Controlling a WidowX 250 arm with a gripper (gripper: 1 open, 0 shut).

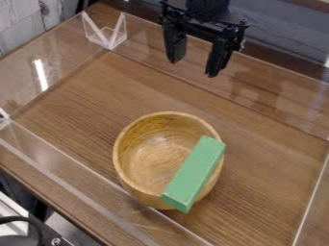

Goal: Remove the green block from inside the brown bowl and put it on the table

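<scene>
The brown bowl [170, 154] sits on the table [103, 101] toward the front. The green block [195, 173] lies tilted in its right half, one end resting over the front-right rim. My gripper [193, 58] hangs well above and behind the bowl, pointing down. Its two black fingers stand apart, open, with nothing between them.
Low clear acrylic walls [52, 67] border the table on all sides. A clear angled bracket [103, 31] stands at the back left corner. Bare wood lies left of and behind the bowl.
</scene>
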